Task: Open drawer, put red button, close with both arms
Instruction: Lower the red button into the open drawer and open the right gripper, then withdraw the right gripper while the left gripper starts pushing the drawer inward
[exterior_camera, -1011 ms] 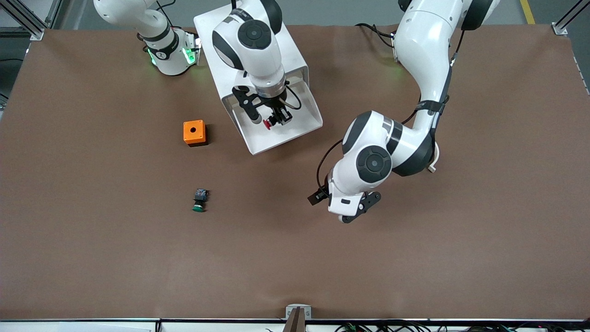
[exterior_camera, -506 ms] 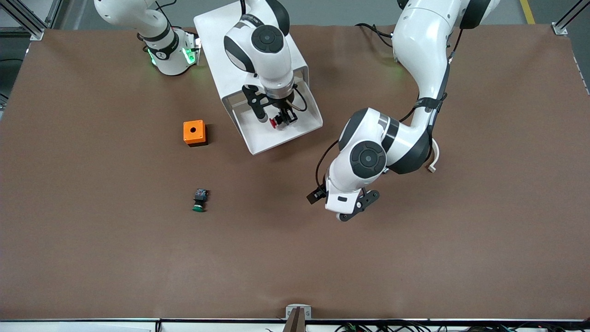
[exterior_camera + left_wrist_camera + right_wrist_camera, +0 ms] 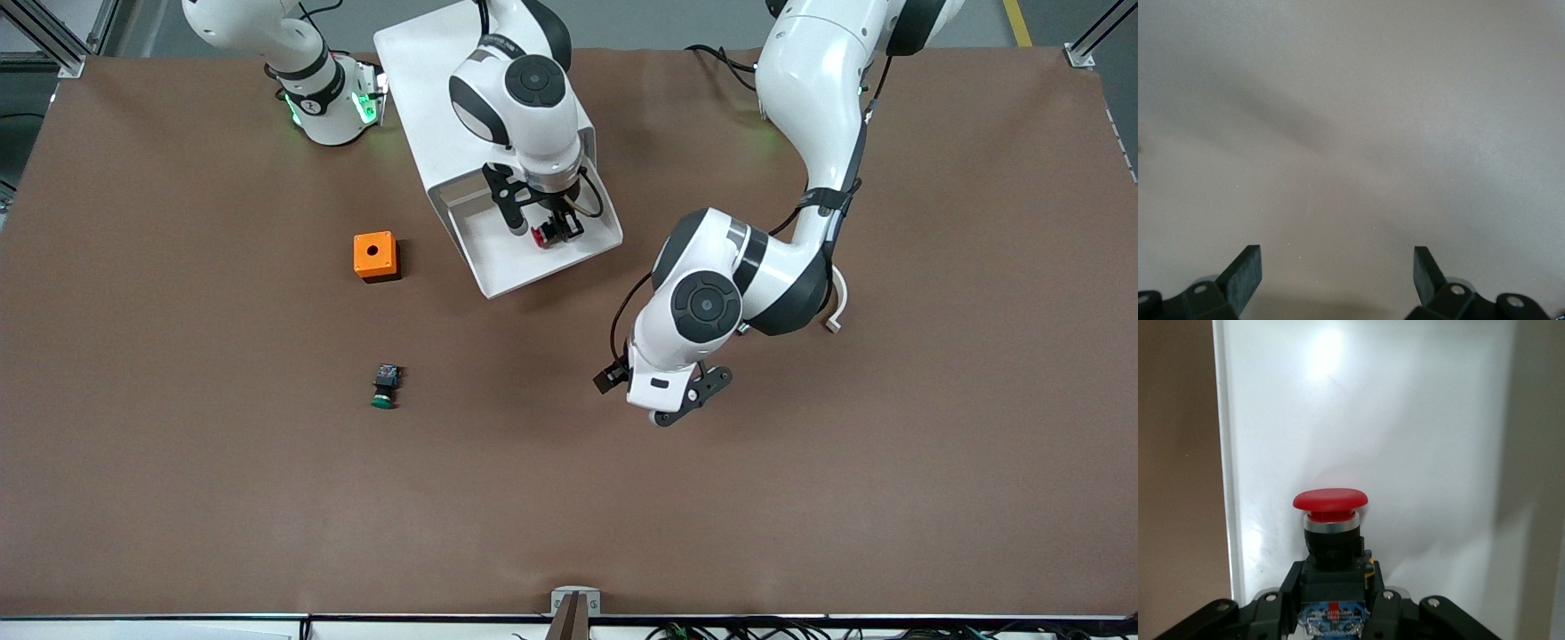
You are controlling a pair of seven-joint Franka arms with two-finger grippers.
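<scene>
The white drawer (image 3: 498,276) stands pulled out of its white cabinet (image 3: 418,80) near the right arm's base. My right gripper (image 3: 549,233) is over the open drawer, shut on the red button (image 3: 540,236). In the right wrist view the red cap (image 3: 1330,499) points sideways above the drawer's white floor (image 3: 1405,420), with the black body (image 3: 1331,570) between my fingers. My left gripper (image 3: 677,404) is open and empty over bare table; its fingertips (image 3: 1245,273) show wide apart above the brown surface.
An orange box (image 3: 374,256) with a round hole sits beside the drawer, toward the right arm's end. A green-capped switch (image 3: 385,388) lies nearer the front camera than the box. The right arm's base (image 3: 329,102) glows green beside the cabinet.
My right gripper has carried the red button sideways over the drawer, toward the left arm's end. The left arm has shifted slightly and then held still.
</scene>
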